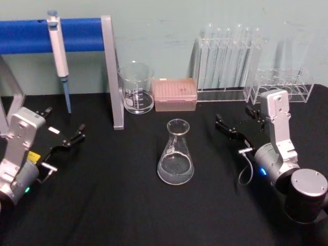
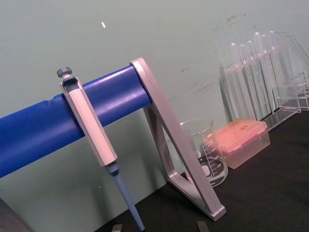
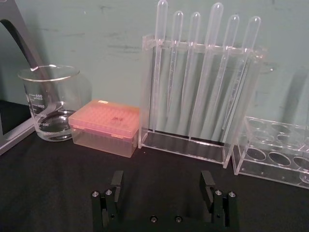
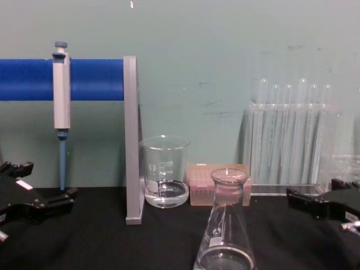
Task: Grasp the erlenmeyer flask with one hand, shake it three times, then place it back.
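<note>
Standing upright on the black surface [image 1: 102, 205], the erlenmeyer flask [image 1: 176, 154] sits near the middle, in front of the beaker [image 1: 137, 88] and the pink tip box [image 1: 176, 95], touched by nothing. To its right, well apart from it, the right gripper [image 1: 233, 122] hovers low with its fingers [image 3: 117, 179] spread. On the far left, the left gripper [image 1: 62, 134] rests low with fingers spread too, near the pipette [image 1: 60, 56] hanging from the blue bar [image 1: 77, 35].
</note>
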